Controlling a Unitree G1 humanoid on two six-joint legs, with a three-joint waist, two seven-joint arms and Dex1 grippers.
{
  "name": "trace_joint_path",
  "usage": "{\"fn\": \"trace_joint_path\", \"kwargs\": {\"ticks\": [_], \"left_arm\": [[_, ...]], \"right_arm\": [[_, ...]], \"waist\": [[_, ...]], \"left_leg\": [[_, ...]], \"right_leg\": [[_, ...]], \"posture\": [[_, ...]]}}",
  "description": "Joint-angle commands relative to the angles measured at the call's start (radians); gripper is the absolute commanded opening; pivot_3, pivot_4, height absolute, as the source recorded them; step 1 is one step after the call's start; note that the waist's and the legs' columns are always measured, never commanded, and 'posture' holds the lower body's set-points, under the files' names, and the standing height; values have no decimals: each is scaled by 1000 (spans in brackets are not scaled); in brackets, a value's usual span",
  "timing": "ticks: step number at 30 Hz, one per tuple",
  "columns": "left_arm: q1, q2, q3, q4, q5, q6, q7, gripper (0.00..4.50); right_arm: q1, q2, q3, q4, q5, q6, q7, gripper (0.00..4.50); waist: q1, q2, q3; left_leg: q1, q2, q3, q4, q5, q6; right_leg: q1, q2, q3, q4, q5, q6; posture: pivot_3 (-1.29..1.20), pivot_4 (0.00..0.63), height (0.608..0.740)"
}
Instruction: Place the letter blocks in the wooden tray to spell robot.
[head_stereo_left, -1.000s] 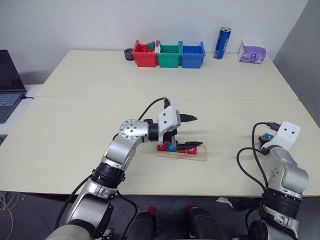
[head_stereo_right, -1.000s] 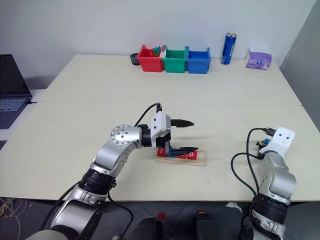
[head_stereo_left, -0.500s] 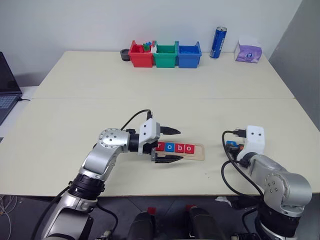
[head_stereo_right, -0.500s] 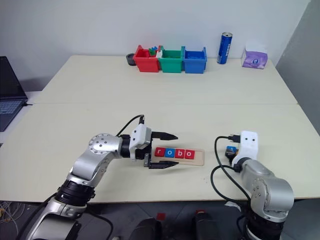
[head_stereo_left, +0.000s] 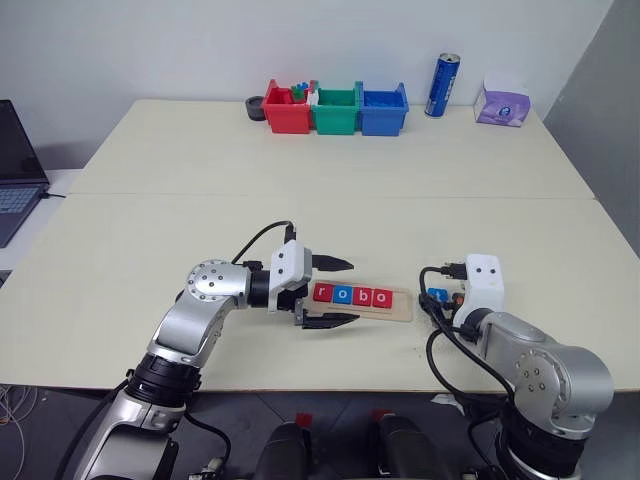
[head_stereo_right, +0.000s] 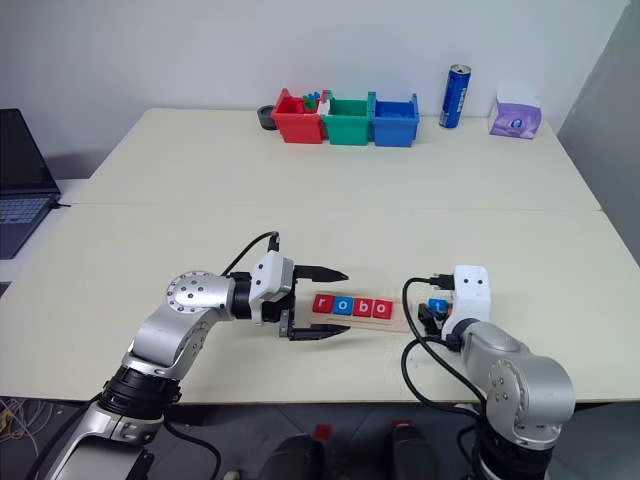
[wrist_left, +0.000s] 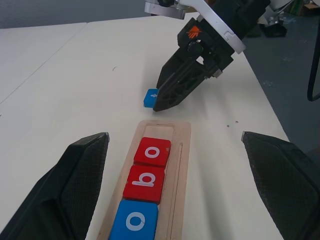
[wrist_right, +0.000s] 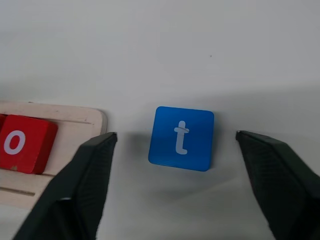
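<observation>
The wooden tray (head_stereo_left: 401, 303) lies near the table's front edge. It holds several letter blocks (head_stereo_left: 350, 295) in a row: red r, blue o, red b, red o. Its right end slot is bare. The blue t block (wrist_right: 181, 138) lies flat on the table just past that right end. My right gripper (wrist_right: 175, 136) is open, with one finger on each side of the t block and touching neither edge. My left gripper (head_stereo_left: 335, 292) is open at the tray's left end, its fingers (wrist_left: 90, 150) straddling the row without touching it.
Red (head_stereo_left: 285, 108), green (head_stereo_left: 337, 110) and blue (head_stereo_left: 383, 110) bins stand at the table's far edge, with a blue can (head_stereo_left: 442, 86) and a purple tissue pack (head_stereo_left: 502, 103) to their right. A laptop (head_stereo_left: 15, 170) sits far left.
My right arm carried the blue t block leftward to the tray's right end and its fingers opened, leaving the block on the table. My left gripper drew back left off the tray.
</observation>
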Motion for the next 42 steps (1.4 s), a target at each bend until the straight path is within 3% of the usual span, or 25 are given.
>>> {"fn": "trace_joint_path", "kwargs": {"ticks": [1,4,8,14,19,28,40,42], "left_arm": [[-4,4,17,-33,-19,-7,-2,4500],[-11,6,22,-19,-23,-13,-14,4500],[-28,2,26,9,-24,-24,-29,4500],[-72,-10,27,67,-17,-52,-54,4500],[-96,-19,24,84,-14,-63,-58,4500],[-71,-14,21,37,-27,-44,-62,4500],[-85,-11,19,44,-20,-37,-84,4500],[-84,-11,19,41,-20,-35,-84,4500]], "right_arm": [[-35,-27,-27,-67,29,8,32,4465],[-125,-241,-46,-23,143,-75,258,4465],[-118,-519,-24,151,190,-394,546,4465],[-27,-725,87,439,147,-910,937,4465],[-26,-752,183,615,102,-1135,1079,4465],[-96,-753,258,875,30,-1322,1185,4465],[-141,-720,310,985,-2,-1400,1225,4465],[-144,-714,310,989,-4,-1401,1226,4100]], "waist": [[0,0,0],[0,1,1],[2,0,1],[1,-2,2],[-1,-2,2],[2,-2,2],[3,-2,2],[3,-2,2]], "left_leg": [[0,0,0,0,0,0],[0,0,0,0,0,0],[0,-2,2,1,0,0],[0,-1,2,0,-1,1],[1,-1,3,1,-1,2],[0,-1,2,1,-1,1],[1,-1,2,2,-1,1],[1,-1,2,2,-1,1]], "right_leg": [[0,0,0,0,0,0],[-1,0,-1,0,0,0],[1,-1,-2,-2,0,1],[0,0,-2,-2,0,0],[1,0,-1,-1,1,-2],[1,0,-1,0,2,-4],[1,0,-1,0,2,-4],[1,0,-1,0,2,-4]], "posture": [[0,150,740],[0,150,740],[0,150,740],[0,150,740],[0,150,740],[0,150,740],[0,150,740],[0,150,740]]}}
